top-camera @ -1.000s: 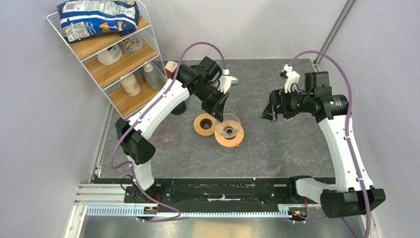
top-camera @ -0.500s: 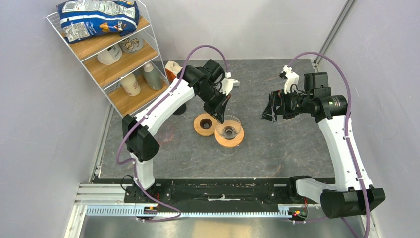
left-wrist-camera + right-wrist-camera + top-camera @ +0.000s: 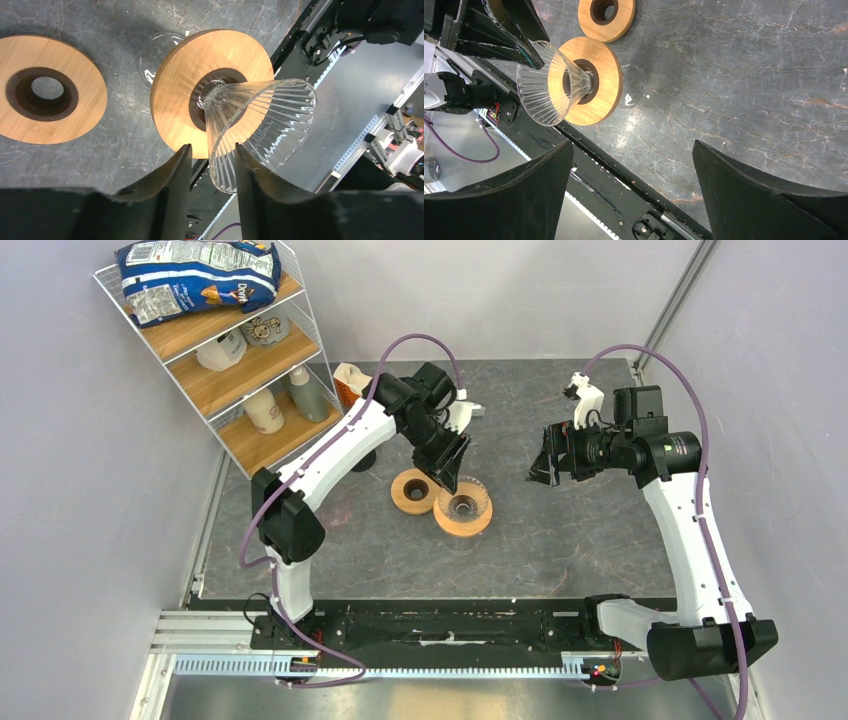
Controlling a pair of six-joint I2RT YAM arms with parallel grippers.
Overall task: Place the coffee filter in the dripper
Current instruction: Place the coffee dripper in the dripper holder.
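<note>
At the centre of the dark stone-patterned table (image 3: 570, 540), the dripper (image 3: 462, 508) stands upright on its clear foot, its ribbed glass cone seated in a round wooden collar. The left gripper (image 3: 212, 150) reaches down over the far-left part of the cone's rim, one finger outside the glass and the other inside the mouth. The jaws stand parted, wider than the thin glass wall between them. The inner finger (image 3: 247, 170) looks to be against the glass, while a gap shows at the outer one. Just beside the dripper, on its left, lies a bare wooden ring (image 3: 412, 490), flat on the table. Well apart to the right, the right gripper (image 3: 631, 147) hangs above bare table with its jaws spread wide and nothing between them, pointing toward the dripper. At the far-left corner stands a wire shelf (image 3: 300, 315) with wooden boards, bottles and a blue snack bag (image 3: 195, 275). An orange-and-white packet (image 3: 346, 380) sits at its foot.
</note>
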